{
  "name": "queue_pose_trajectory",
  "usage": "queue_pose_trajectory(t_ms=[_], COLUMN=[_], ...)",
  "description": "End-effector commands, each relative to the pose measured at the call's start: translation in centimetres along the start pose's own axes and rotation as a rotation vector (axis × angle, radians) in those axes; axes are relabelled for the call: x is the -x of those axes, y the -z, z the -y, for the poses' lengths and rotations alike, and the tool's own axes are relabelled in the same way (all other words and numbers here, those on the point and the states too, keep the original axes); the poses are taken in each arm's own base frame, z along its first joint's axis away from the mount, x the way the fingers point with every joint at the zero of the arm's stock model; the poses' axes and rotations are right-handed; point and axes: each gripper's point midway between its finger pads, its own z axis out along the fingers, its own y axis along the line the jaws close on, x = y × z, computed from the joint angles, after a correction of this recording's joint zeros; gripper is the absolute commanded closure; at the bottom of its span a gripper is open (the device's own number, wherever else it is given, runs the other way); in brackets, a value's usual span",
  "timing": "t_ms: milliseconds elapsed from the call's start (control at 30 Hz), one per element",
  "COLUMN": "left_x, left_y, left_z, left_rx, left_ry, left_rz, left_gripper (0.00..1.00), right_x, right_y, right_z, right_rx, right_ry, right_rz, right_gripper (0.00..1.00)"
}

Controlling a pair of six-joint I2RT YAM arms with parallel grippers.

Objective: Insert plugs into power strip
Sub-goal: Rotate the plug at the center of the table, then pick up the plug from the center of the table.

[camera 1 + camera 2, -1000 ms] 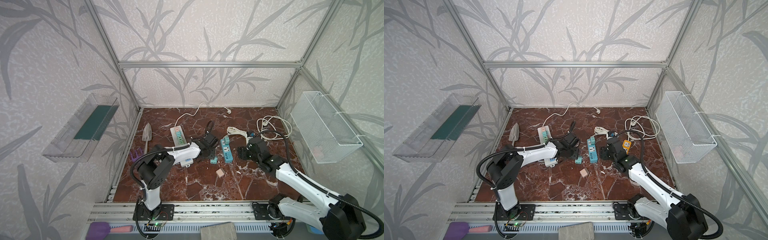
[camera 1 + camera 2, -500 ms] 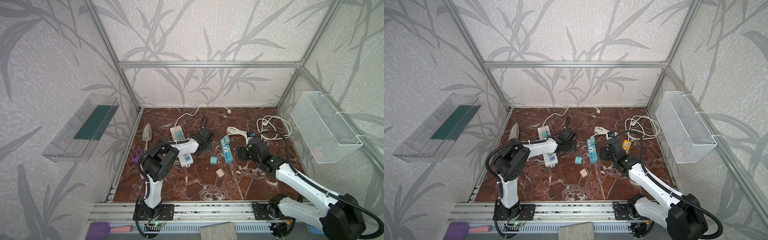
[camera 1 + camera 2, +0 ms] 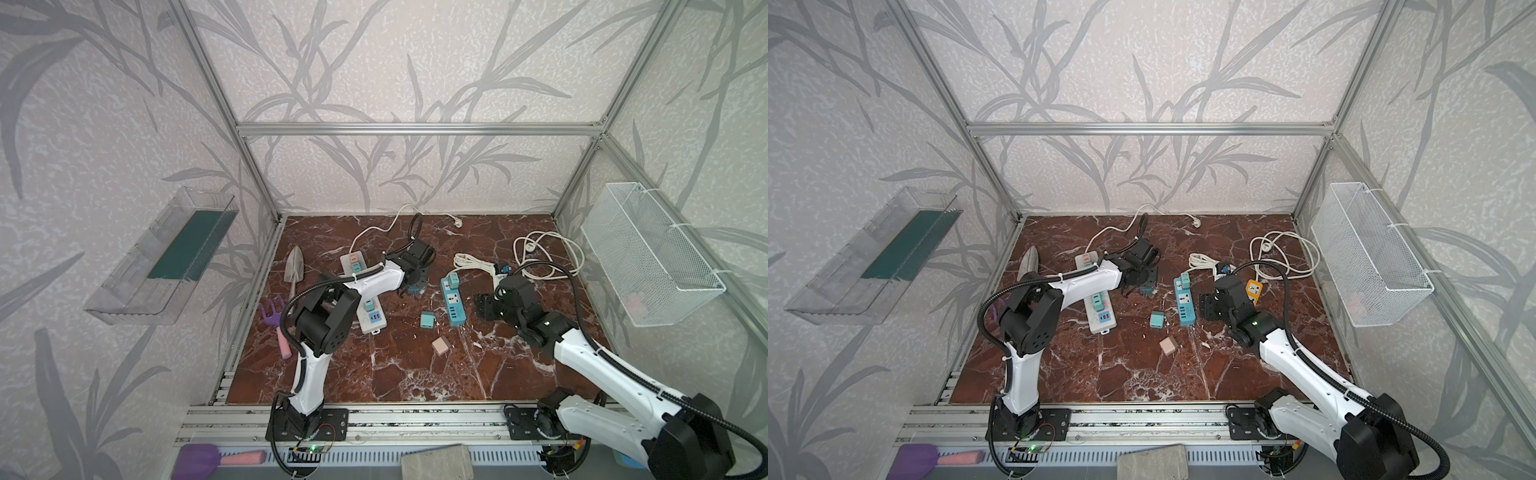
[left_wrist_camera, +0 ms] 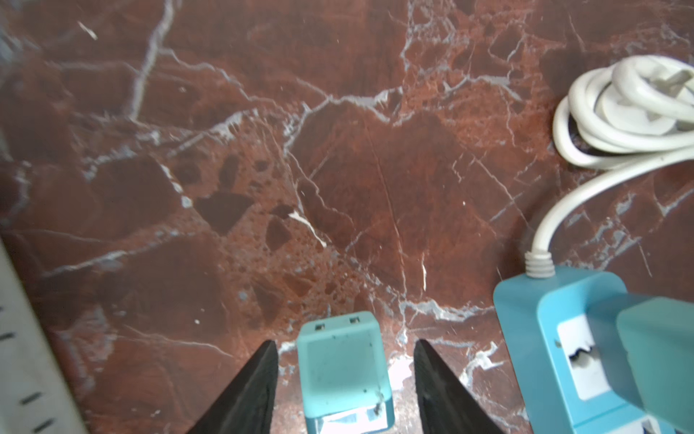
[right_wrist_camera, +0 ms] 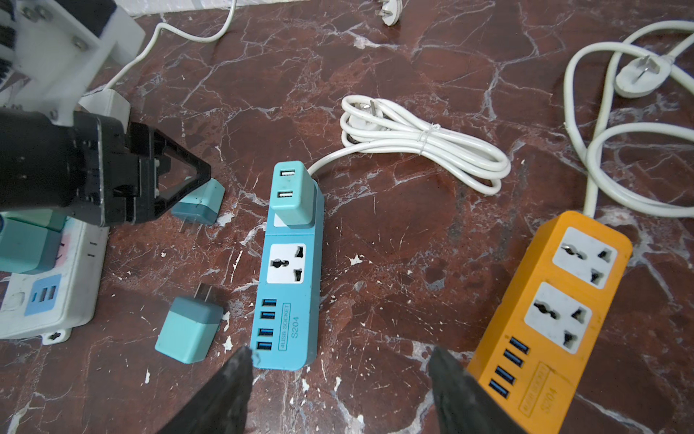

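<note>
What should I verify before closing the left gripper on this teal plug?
1. left gripper open: ok.
2. teal plug centred between its fingers, gaps both sides: ok.
3. prongs pointing downward for insertion: not ok, plug lies sideways on the tabletop.
4. free socket on blue power strip: ok.
5. right gripper open, empty, clear of the plug: ok.

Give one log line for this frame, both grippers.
phase: pre-grasp | left gripper: open, straddling teal plug on table | right gripper: open, empty, by blue power strip
</note>
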Motion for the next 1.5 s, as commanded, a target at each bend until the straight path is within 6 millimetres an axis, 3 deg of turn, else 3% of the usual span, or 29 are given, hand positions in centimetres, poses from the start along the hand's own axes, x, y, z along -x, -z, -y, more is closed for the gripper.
queue_pose_trajectory(t_ms=[0,367,567,733,1067,1333,1467], left_x=[-2.2,-3.3,-2.0,-2.5,-4.3,-4.8,-4.4], left_y=[-0.4,-0.9,0.5,0.2,-2.0,-2.2,-1.2], left_z=[-2.1,-0.8,0.4,1.3,-1.1,-1.2,-0.5], left_rx=[0.105,0.055,0.013,-0.017,0.124,0.118,0.052], left_ry=[-0.05,-0.081,-0.072,-0.065,-0.05,-0.06,-0.083], left_rz=[-0.097,-0.174,-0.132,-0.165,-0.184,-0.188,-0.16], left_gripper=[0.43,0.44,0.43,0.43,0.45,0.62,0.81], right_x=[0.2,0.3,0.2,0.1,0.0,0.0,0.1], right_y=[0.5,0.6,0.5,0.4,0.2,0.2,0.3], right_z=[0.1,0.0,0.0,0.0,0.0,0.0,-0.2], right_rx=[0.004,0.011,0.013,0.011,0.011,0.01,0.021], right_ry=[-0.003,-0.007,-0.008,-0.005,-0.007,-0.008,-0.009], right_rz=[0.021,0.025,0.021,0.017,0.013,0.013,0.015], right_gripper=[0.26,0.26,0.26,0.26,0.26,0.26,0.26])
